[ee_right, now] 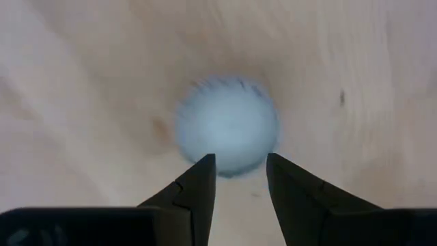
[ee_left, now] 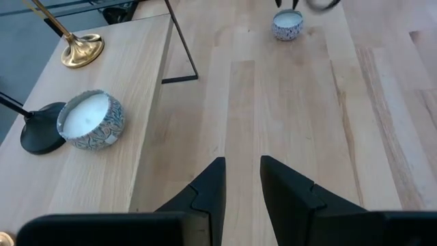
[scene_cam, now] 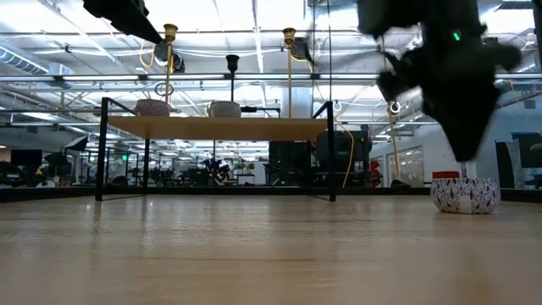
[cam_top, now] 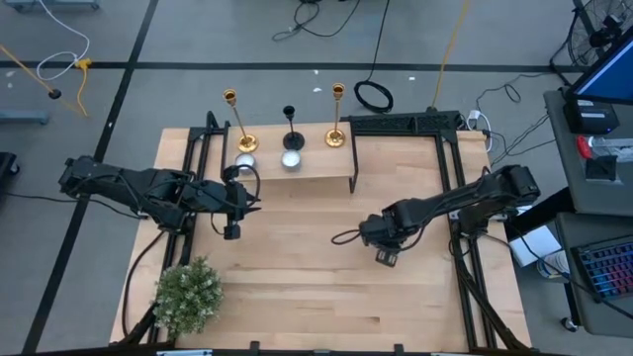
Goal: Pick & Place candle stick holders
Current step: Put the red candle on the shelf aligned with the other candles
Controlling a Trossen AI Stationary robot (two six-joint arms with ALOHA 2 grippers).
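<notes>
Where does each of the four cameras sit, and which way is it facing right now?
High: overhead, straight down on table, both arms.
Low: table height, facing the raised shelf; right gripper hangs above a patterned candle.
Left wrist: past open left gripper, sees shelf candle, gold candlestick base.
Right wrist: right gripper's open fingers right above the patterned candle.
Shared: that candle.

Two holders [cam_top: 237,121] are seen in shiny gold, one [cam_top: 292,129] in black — candles [ee_left: 90,119] white, tins blue-patterned; worktop [cam_top: 316,287] pale wood.
</notes>
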